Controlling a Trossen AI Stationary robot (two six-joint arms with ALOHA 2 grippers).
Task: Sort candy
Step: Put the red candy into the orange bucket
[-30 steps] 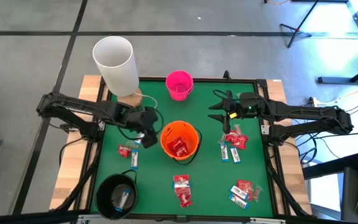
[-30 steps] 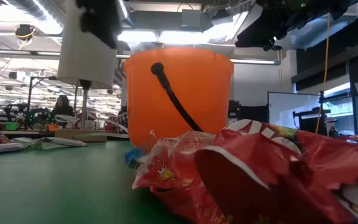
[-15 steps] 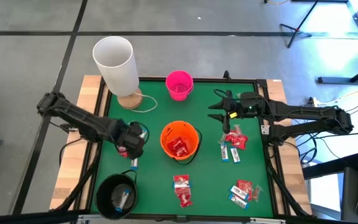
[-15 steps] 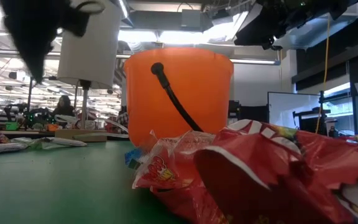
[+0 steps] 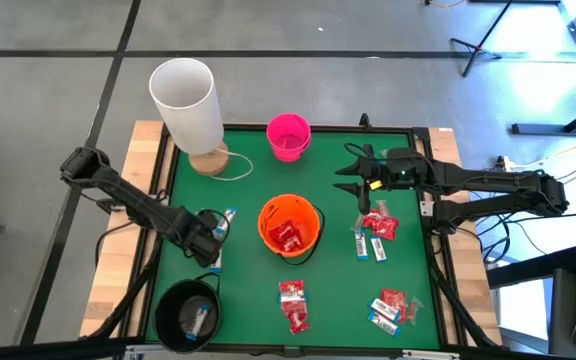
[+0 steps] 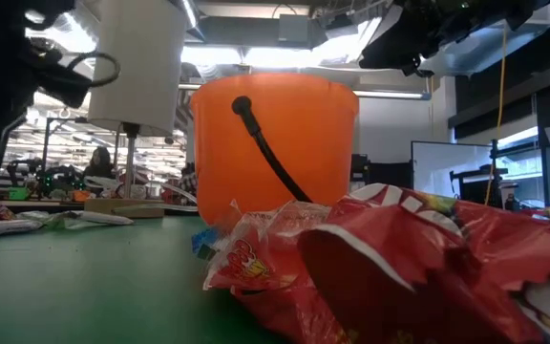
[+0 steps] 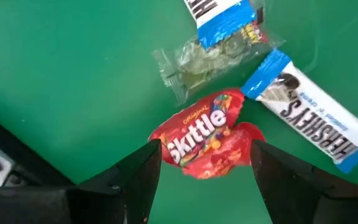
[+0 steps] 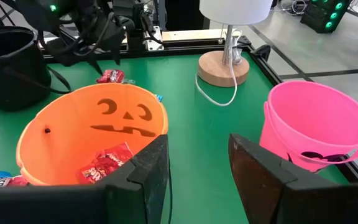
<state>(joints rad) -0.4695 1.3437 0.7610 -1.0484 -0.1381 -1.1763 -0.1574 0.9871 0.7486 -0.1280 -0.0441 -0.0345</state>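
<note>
On the left of the counter [image 5: 248, 290], the left gripper [image 7: 205, 163] hangs with open jaws over a red candy packet [image 7: 207, 134], beside a white-and-blue bar [image 7: 309, 111] and a clear wrapper [image 7: 207, 59]. The packet looks light, soft and slippery; I would pinch it across its flat middle. More candy lies in the orange bucket [image 5: 289, 226] and to its right. The right gripper [image 5: 353, 175] waits near the pink bucket [image 5: 288, 137], jaws partly open, holding nothing.

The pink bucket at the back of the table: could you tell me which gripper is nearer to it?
Right. The right gripper hovers just beside the pink bucket; the left gripper is farther off, over the Skittles packet.
</note>
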